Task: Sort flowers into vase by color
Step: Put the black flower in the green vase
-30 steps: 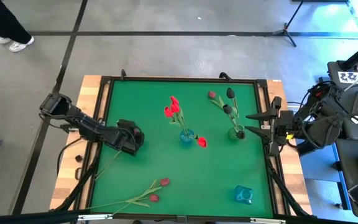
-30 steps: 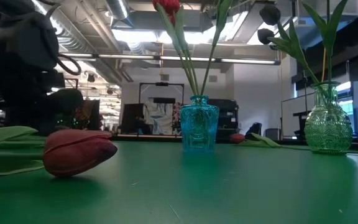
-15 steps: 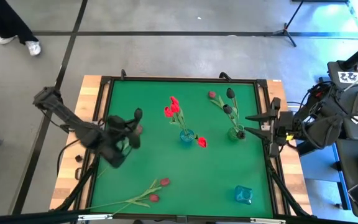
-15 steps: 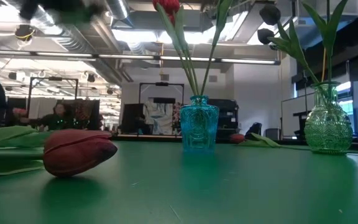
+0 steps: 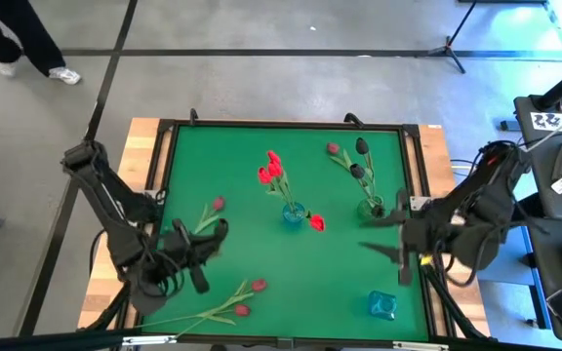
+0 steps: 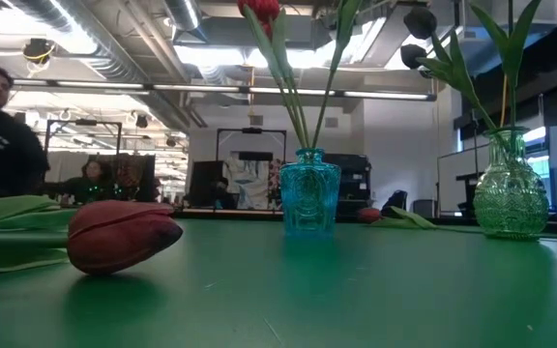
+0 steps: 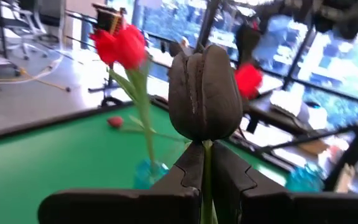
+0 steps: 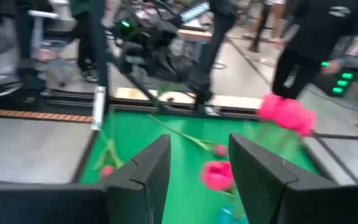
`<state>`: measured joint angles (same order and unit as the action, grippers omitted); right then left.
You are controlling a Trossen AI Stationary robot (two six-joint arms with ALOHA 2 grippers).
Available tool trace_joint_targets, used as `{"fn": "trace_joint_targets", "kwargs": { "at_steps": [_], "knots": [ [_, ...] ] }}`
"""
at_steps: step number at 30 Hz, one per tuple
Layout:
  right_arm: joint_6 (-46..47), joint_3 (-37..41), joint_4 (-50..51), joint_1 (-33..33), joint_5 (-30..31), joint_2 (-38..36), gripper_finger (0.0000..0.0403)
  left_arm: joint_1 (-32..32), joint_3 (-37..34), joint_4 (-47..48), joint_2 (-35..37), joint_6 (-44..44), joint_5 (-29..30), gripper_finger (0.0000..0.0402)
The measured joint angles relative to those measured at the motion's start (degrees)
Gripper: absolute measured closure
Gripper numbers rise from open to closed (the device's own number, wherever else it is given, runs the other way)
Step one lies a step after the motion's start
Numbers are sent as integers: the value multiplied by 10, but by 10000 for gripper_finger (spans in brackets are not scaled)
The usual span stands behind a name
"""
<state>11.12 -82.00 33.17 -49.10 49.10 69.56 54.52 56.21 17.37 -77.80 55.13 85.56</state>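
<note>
Gripping a dark grey-black tulip (image 7: 204, 93) by its thin green stem, the left end effector (image 7: 205, 167) is hovering over the green bench (image 5: 261, 263); the right end effector (image 8: 199, 163) is gaping empty.

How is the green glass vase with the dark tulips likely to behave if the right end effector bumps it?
The green glass vase looks bulbous and low, so probably fairly stable, yet its tall leaning dark tulips may make it tippy. On the green mat it would likely slide little. Being glass, it seems fragile.
</note>
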Motion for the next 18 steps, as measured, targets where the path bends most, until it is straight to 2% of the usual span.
{"fn": "trace_joint_targets", "kwargs": {
  "at_steps": [6, 14, 18],
  "knots": [
    [-33, 0, -69, 0, -51, 51, 242, -9, 0, -159, -81, -122, -82, 390],
    [-34, 0, -74, 0, -53, 105, 242, -47, 0, -314, -121, -303, -296, 390],
    [3, 0, -66, -11, -117, 123, 242, -57, 0, -408, -129, -390, -384, 390]
  ]
}}
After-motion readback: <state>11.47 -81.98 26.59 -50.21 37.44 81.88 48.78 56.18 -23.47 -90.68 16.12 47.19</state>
